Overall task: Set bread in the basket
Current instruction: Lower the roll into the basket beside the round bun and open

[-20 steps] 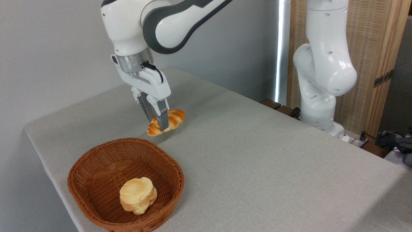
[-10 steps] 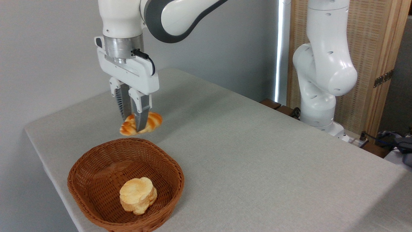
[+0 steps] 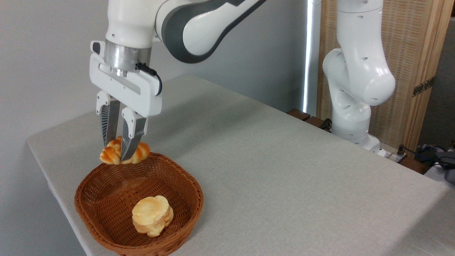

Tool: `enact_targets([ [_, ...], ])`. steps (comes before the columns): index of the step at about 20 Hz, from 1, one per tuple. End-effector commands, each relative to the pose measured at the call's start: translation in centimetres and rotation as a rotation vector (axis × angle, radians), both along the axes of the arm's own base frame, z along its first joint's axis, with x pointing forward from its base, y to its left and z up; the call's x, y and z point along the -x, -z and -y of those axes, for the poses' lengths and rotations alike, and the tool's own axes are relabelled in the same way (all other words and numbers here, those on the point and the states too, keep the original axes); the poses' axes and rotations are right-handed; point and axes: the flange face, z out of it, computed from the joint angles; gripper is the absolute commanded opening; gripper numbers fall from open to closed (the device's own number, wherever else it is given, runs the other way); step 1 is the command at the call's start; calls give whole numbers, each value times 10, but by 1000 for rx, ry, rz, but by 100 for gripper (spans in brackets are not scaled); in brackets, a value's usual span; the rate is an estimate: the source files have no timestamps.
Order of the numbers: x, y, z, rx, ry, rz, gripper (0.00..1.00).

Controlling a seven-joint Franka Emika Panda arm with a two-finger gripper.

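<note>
The bread (image 3: 111, 153), a glossy golden-orange twisted loaf, hangs in the air crosswise between the fingers of my gripper (image 3: 117, 154), which is shut on its middle. It hovers at the far rim of the basket (image 3: 106, 208), a reddish-brown woven wicker bowl at the table's front left. The loaf's ends stick out left and right of the fingers. It does not touch the wicker as far as I can tell.
A pale round bun (image 3: 153, 215) lies inside the basket, towards its near right side. The arm's white base (image 3: 355, 81) stands at the table's far right edge. The grey table (image 3: 284, 177) ends close to the basket on the left and front.
The gripper has carried the bread left and towards the camera, from over the table behind the basket to the basket's far rim. The grip has stayed shut.
</note>
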Motion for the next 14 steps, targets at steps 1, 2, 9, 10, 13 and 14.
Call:
enact_targets([
  [1,-13,13,-18,-37,35,19,63],
  [2,-17,15,-25,-45,38,31,63],
  [9,-33,51,-24,-71,41,48,88],
  [10,-34,53,-24,-70,41,47,100],
  [13,-34,54,-23,-70,41,43,100],
  [14,-34,55,-22,-68,41,43,100],
])
